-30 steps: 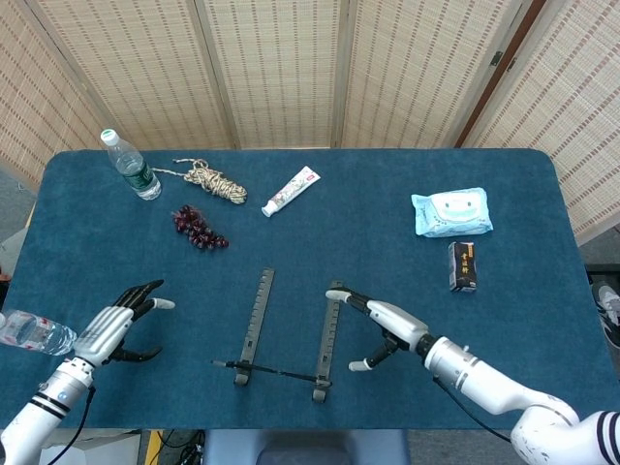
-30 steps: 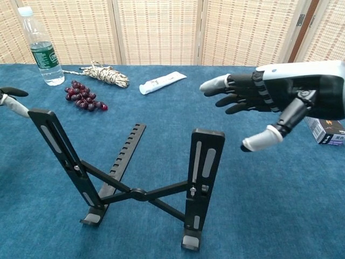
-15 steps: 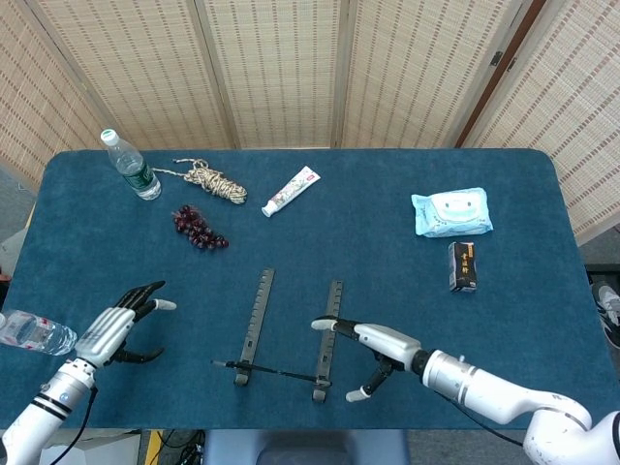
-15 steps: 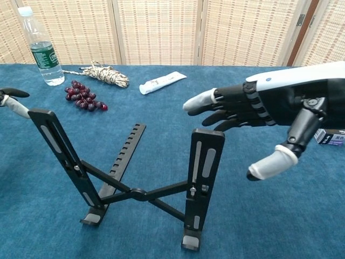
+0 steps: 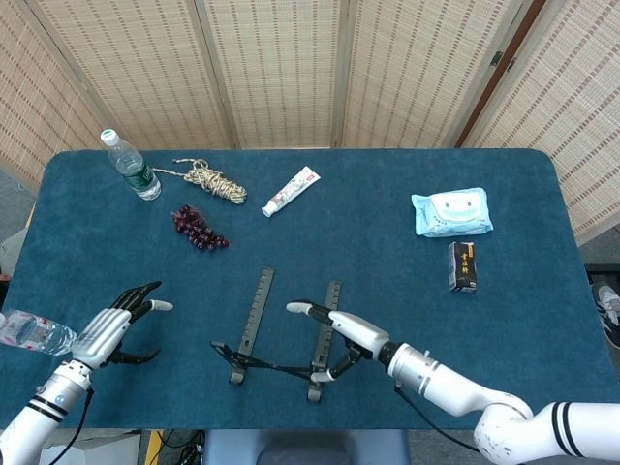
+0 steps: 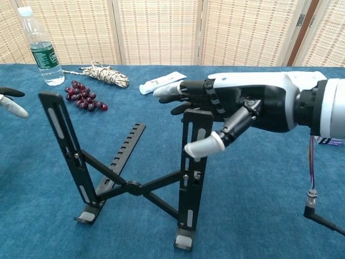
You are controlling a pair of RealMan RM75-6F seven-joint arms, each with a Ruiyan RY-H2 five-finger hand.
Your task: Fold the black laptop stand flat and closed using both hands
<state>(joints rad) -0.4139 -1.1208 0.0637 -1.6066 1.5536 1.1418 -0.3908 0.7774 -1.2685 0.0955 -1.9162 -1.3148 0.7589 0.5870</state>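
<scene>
The black laptop stand [image 5: 278, 341] [image 6: 132, 186] stands unfolded near the table's front edge, two slotted uprights joined by crossed bars. My right hand [image 5: 339, 329] [image 6: 226, 110] reaches over the top of the right upright [image 6: 191, 172]. Its fingers stretch out straight behind the top and the thumb hangs in front, touching the upright without closing on it. My left hand [image 5: 114, 329] hovers open well to the left of the stand, holding nothing; the chest view shows only its fingertips [image 6: 11, 103] at the left edge, beside the left upright [image 6: 64, 143].
At the back left are a water bottle [image 5: 131, 165], a rope coil [image 5: 215, 181], grapes [image 5: 199, 228] and a toothpaste tube [image 5: 291, 191]. A wipes pack [image 5: 451, 213] and a small black box [image 5: 464, 266] lie at right. Another bottle [image 5: 29, 332] lies by my left hand.
My right hand has moved left onto the top of the right upright, and the stand has shifted and narrowed slightly. The left hand has barely moved.
</scene>
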